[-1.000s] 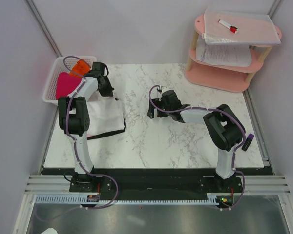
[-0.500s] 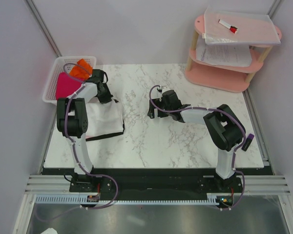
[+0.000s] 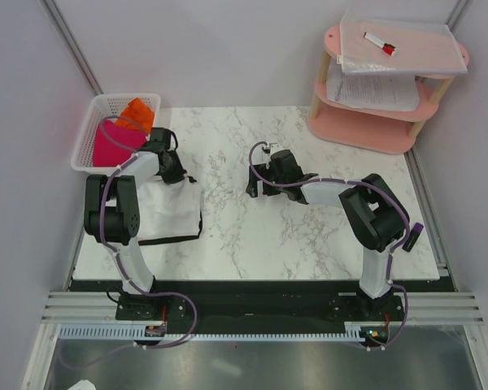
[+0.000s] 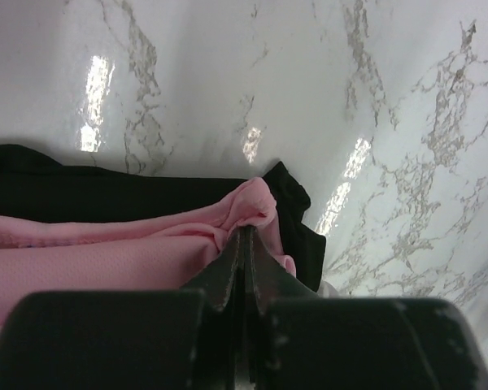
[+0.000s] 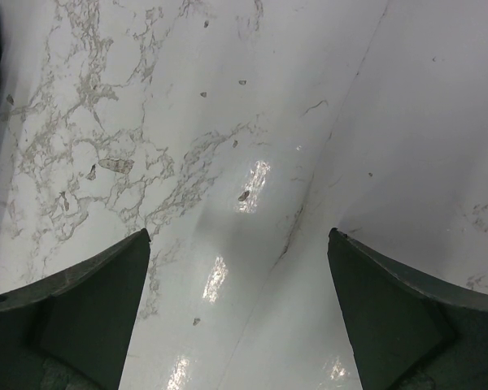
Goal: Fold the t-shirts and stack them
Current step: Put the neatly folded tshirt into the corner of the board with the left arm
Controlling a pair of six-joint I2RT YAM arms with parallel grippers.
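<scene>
A pale pink t-shirt (image 3: 167,210) lies folded at the table's left, on top of a black cloth (image 3: 179,239). My left gripper (image 3: 176,172) is at the shirt's far right corner and is shut on a pinched fold of it. In the left wrist view the fingers (image 4: 246,231) meet on the pink t-shirt (image 4: 106,252), with the black cloth (image 4: 106,195) just beyond. A magenta t-shirt (image 3: 112,145) and an orange t-shirt (image 3: 138,114) lie in the basket. My right gripper (image 3: 256,184) hangs open over bare marble (image 5: 237,236) at mid table, holding nothing.
A white lattice basket (image 3: 86,134) stands at the back left corner. A pink three-tier shelf (image 3: 366,130) at the back right carries paper sheets (image 3: 374,89) and a red marker (image 3: 380,44). Grey walls close both sides.
My left gripper has pulled back from the basket toward the near side, drawing the pink shirt and black cloth with it. The left elbow swung left. The right arm has not moved.
</scene>
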